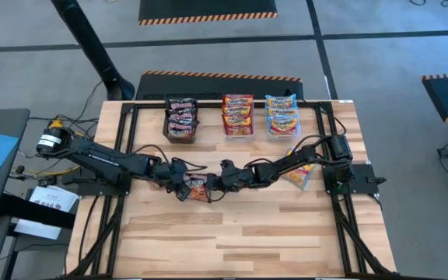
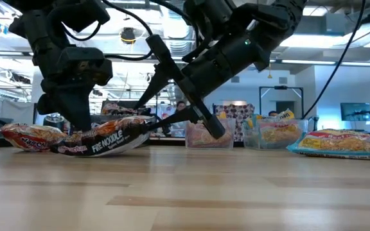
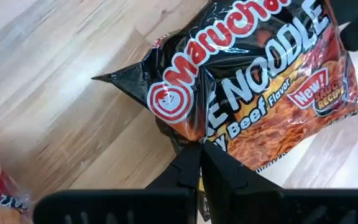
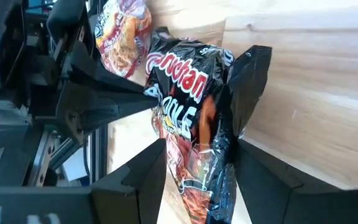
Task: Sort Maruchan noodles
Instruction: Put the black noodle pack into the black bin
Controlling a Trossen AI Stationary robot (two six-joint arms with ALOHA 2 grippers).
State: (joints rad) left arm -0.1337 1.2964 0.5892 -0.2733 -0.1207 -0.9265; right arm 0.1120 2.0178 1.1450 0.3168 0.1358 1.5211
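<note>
Left pincer (image 3: 199, 163) pressed together on one edge of a black Fire Noodle packet (image 3: 253, 81) at mid-counter, right pincer (image 4: 194, 163) spread around the opposite end of the same packet, neither side let go. Just beside, toward the left arm, a red-orange packet (image 2: 29, 136) lying loose on the counter (image 1: 239, 233). Farther right, near the right arm's base, a light blue-yellow packet (image 1: 299, 176) also unsorted. Along the far edge, three bins mostly filled: dark packets (image 1: 180, 117), red-orange packets (image 1: 238, 113), blue-yellow packets (image 1: 281, 113). By the look of it, sorting well along, with three packets left. Both arms crowding the middle, likely the main obstruction to the bins.
</note>
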